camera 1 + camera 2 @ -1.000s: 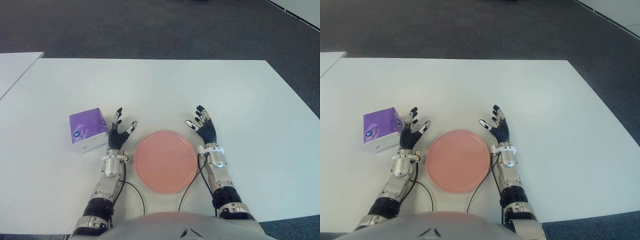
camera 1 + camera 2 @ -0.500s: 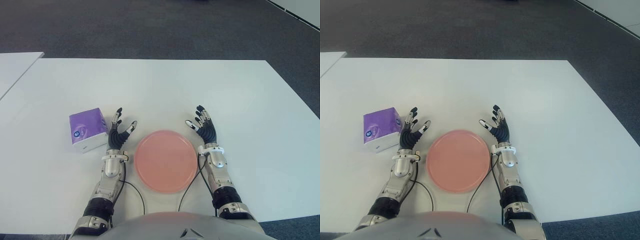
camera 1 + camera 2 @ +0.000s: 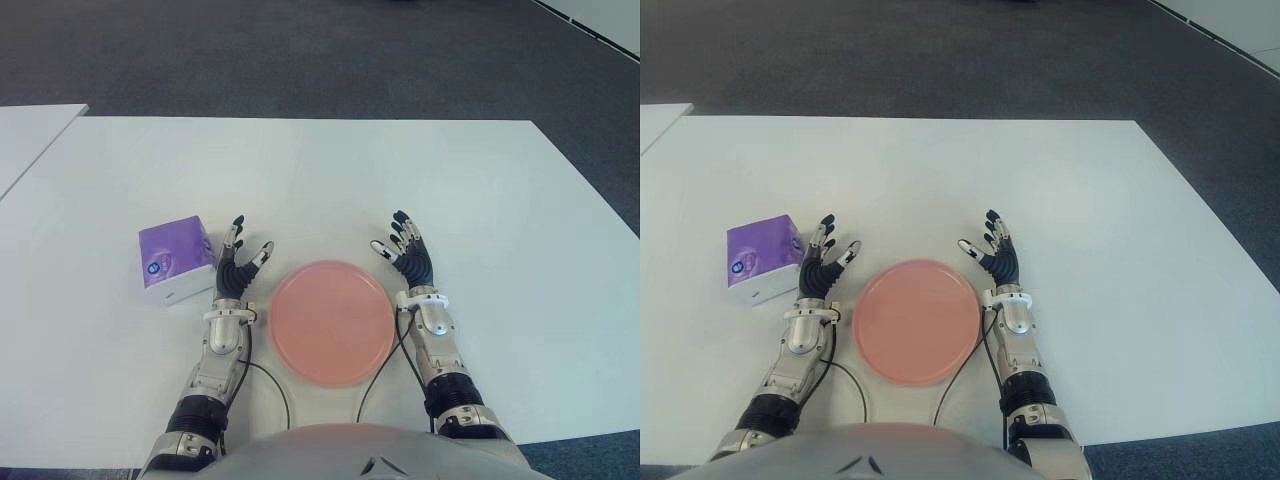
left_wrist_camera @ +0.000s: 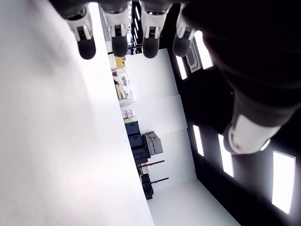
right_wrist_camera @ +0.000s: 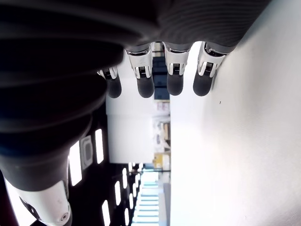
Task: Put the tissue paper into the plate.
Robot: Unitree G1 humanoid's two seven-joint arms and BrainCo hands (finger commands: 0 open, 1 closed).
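Beside the left hand [image 3: 237, 268], tissue paper [image 3: 176, 259] sits skewed; untouched.

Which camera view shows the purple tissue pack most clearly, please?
The left eye view shows the tissue pack best: whole, unobstructed, on the table, beside the open left hand. The right eye view shows it too, nearer the picture's edge. Neither wrist view shows it.

White table [image 3: 330, 170] carries pink plate [image 3: 332, 322] near front edge; purple tissue pack [image 3: 176, 259] lies left of plate, apart.
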